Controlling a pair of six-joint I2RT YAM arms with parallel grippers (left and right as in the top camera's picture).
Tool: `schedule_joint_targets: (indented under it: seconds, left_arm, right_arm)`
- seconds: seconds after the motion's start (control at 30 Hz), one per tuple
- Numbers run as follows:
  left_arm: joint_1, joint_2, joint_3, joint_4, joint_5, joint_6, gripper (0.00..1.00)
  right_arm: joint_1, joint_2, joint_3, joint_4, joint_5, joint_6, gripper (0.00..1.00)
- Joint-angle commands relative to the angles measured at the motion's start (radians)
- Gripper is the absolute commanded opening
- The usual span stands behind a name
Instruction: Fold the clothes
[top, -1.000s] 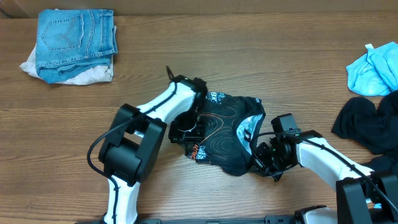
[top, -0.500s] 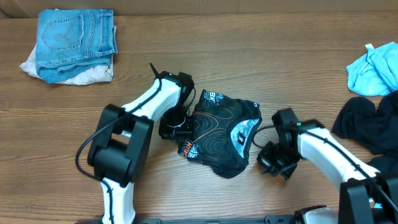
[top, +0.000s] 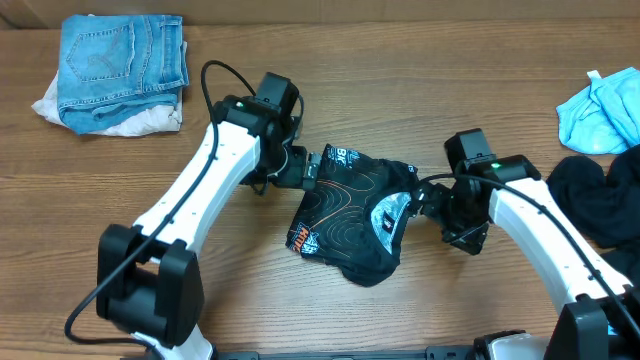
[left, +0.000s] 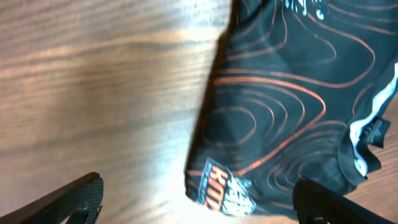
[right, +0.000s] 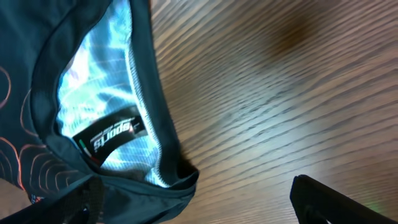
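jersey (top: 350, 215): likely limp, light, slippery knit | take hold: collar edge or hem corners | left fingers (left: 73, 198), right fingers (right: 326, 200): spread, empty

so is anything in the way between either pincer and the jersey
Nothing visible. The left pincer is open at the upper left edge of the jersey, and the right pincer is open beside its collar. Only bare table lies around them.
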Motion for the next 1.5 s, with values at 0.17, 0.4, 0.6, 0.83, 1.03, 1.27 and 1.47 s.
schedule_joint_targets:
  seconds: [0.17,0.4,0.6,0.83,1.03,1.27,1.47]
  left_arm:
    - [0.022,0.151,0.003,0.105,0.239,0.179,1.0]
    - [0.018,0.271,0.003,0.13,0.289,0.193,0.99]
    - [0.019,0.323,0.002,0.147,0.295,0.199,0.97]
    - [-0.007,0.37,0.001,0.161,0.41,0.218,0.85]
    - [-0.023,0.418,0.001,0.176,0.469,0.208,0.53]
    - [-0.023,0.433,0.001,0.189,0.464,0.179,0.04]
    - [-0.01,0.433,0.003,0.243,0.431,0.155,0.04]
  right_arm:
    - [-0.224,-0.044,0.026,0.021,-0.237,-0.257,1.0]
    - [-0.304,-0.044,0.026,-0.017,-0.29,-0.334,1.0]
    - [-0.304,-0.044,0.026,-0.027,-0.312,-0.366,1.0]
    - [-0.304,-0.044,0.026,-0.023,-0.429,-0.367,1.0]
    - [-0.304,-0.044,0.026,-0.024,-0.429,-0.367,1.0]
    - [-0.304,-0.044,0.026,-0.024,-0.428,-0.367,1.0]
    - [-0.304,-0.044,0.026,-0.024,-0.428,-0.367,1.0]
